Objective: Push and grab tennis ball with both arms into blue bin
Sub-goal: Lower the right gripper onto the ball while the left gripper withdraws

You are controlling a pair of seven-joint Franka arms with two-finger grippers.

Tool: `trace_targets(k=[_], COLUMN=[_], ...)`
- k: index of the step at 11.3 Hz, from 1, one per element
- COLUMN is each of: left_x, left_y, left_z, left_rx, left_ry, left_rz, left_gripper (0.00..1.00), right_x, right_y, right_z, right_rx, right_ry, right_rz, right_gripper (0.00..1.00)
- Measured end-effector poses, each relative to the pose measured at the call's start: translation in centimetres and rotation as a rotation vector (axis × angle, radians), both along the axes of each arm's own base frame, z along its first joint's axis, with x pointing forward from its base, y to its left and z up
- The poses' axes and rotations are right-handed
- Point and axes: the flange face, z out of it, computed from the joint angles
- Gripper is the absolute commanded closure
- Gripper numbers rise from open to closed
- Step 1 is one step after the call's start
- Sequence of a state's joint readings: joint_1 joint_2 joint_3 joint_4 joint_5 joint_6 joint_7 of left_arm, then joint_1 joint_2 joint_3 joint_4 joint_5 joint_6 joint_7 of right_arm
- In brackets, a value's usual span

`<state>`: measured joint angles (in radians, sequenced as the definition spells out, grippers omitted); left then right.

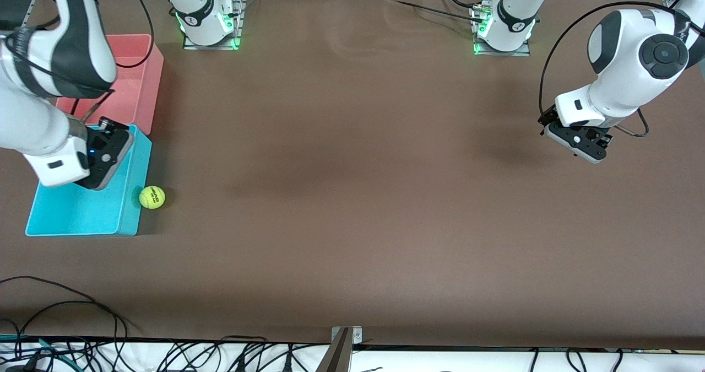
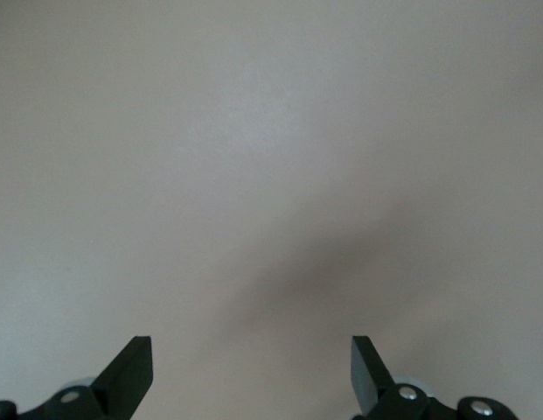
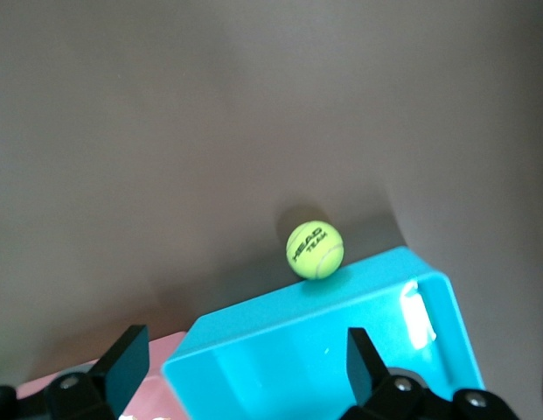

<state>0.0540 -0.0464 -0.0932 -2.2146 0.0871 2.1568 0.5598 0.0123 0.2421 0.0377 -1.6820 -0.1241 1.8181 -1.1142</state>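
I see the tennis ball (image 1: 152, 197) resting on the brown table (image 1: 352, 195), just outside the blue bin (image 1: 82, 209), right against the wall that faces the left arm's end of the table. It sits toward the bin's corner that is nearer to the front camera, and its dark lettering shows. From my right wrist camera the ball (image 3: 315, 249) lies just beside the bin's rim (image 3: 280, 324), not inside it.

My right gripper (image 1: 104, 154) hangs over the blue bin, at the end next to the pink bin (image 1: 140, 80). Its fingers (image 3: 122, 363) stand wide apart with nothing between them.

The pink bin sits farther from the front camera than the blue one, the two tubs end to end at the right arm's end of the table.

My left gripper (image 1: 578, 140) waits in the air over bare table at the left arm's end, well apart from ball and bins. Its fingers (image 2: 131, 372) are also spread wide and hold nothing; that wrist camera shows only plain table surface.
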Motion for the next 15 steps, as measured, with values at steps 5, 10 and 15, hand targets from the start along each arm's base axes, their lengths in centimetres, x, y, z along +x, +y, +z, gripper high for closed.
trace_targets(k=[5,10,15], left_x=[1.8,2.8,3.1], left_y=[-0.4,-2.0,-5.4], left_z=[8.4,17.1,22.9], left_rx=[-0.005,-0.009,-0.014], left_ry=[-0.031,-0.069,-0.067], left_rz=[0.151,0.235,0.541], left_gripper=[0.0,0.0,0.0], right_x=[-2.4,-3.2,-3.6], right_y=[-0.1,-1.1,-4.6], right_z=[-8.6,-12.7,-16.3], right_rx=[0.013,-0.006,-0.009], right_ry=[-0.06,-0.095,-0.103], right_rz=[0.204,0.438,0.419], right_gripper=[0.0,0.0,0.0])
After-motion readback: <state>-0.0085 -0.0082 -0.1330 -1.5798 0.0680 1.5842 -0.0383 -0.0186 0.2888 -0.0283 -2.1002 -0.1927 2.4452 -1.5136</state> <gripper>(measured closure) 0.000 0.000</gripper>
